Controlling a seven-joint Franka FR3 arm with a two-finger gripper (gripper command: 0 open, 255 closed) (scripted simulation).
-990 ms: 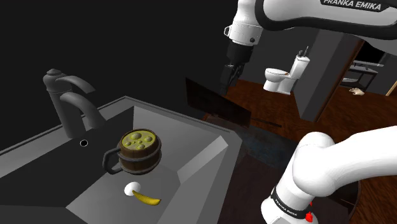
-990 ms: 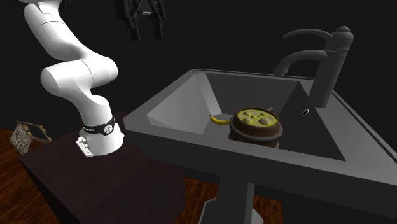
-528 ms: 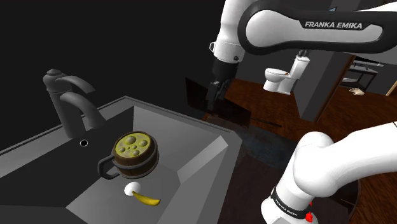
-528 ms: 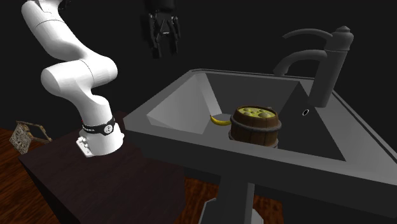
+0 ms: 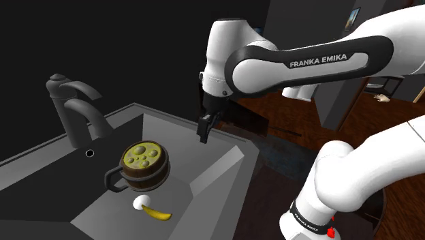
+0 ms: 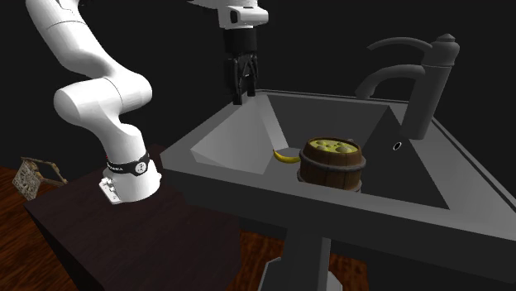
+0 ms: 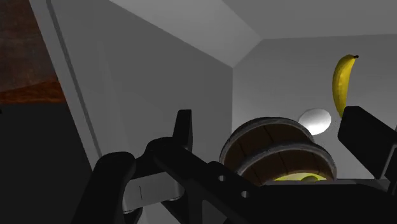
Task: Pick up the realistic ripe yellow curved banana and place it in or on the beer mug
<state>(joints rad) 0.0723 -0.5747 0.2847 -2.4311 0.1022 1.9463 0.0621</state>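
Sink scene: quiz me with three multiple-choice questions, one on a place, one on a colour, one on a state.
1. Where is the banana? A in the sink beside the mug; B inside the mug; C in the gripper.
2. What colour is the banana? A green; B brown; C yellow.
3. The gripper is: A shut on the banana; B open and empty; C shut on the mug.
Answers: 1 A, it lies on the sink floor by the mug. 2 C, it is plainly yellow. 3 B, the wrist view shows its fingers apart, clasping nothing.
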